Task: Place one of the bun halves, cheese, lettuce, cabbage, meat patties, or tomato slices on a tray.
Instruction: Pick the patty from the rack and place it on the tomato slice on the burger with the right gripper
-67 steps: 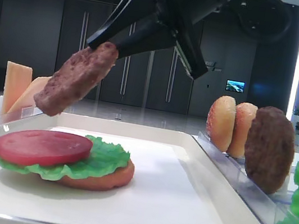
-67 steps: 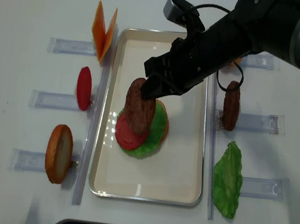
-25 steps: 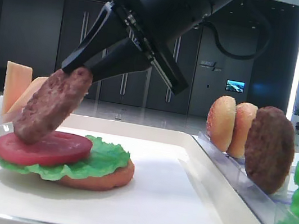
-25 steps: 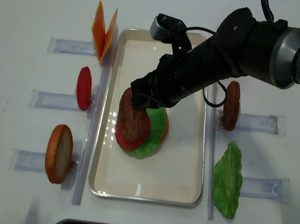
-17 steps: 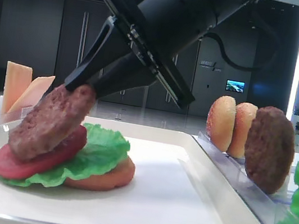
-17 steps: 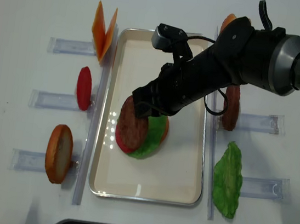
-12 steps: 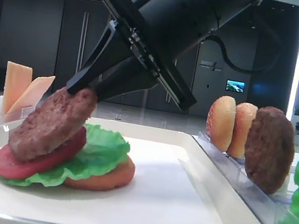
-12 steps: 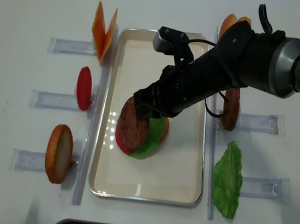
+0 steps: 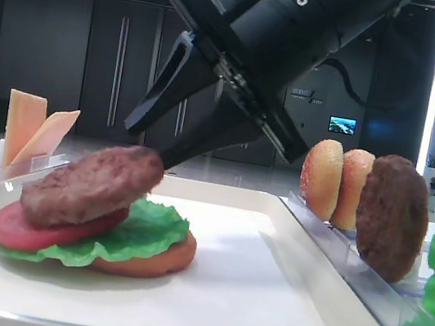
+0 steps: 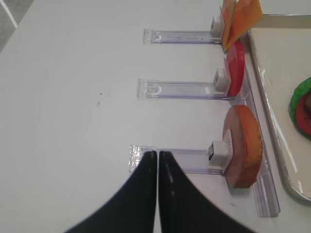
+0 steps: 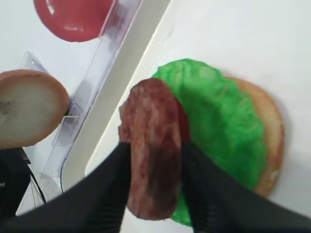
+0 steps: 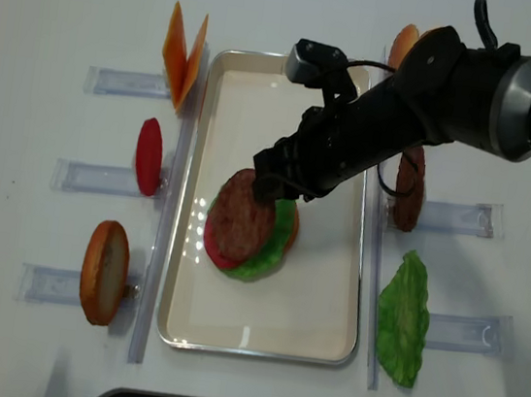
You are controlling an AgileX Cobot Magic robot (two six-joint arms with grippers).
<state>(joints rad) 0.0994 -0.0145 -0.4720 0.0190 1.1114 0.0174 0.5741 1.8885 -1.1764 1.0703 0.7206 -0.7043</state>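
A dark brown meat patty [image 9: 90,184] rests tilted on a tomato slice [image 9: 33,227], over lettuce [image 9: 145,230] and a bun half [image 9: 161,260], inside the white tray [image 12: 320,304]. My right gripper [image 12: 272,188] hangs at the patty's far edge. In the right wrist view its black fingers [image 11: 114,184] stand on either side of the patty [image 11: 150,121]. My left gripper [image 10: 157,153] is shut and empty over the table, at the end of a clear rack [image 10: 184,158] that holds a bun half [image 10: 243,145].
Clear racks flank the tray. On the left stand cheese slices [image 12: 184,56], a tomato slice [image 12: 149,156] and a bun half [image 12: 104,271]. On the right are a second patty [image 12: 409,186], bun halves [image 9: 321,178] and a lettuce leaf [image 12: 403,319].
The right gripper lowered the tilted patty onto the tomato slice. Its fingers still pinch the patty's edge, and the patty rests tilted on the stack. The left gripper has not moved.
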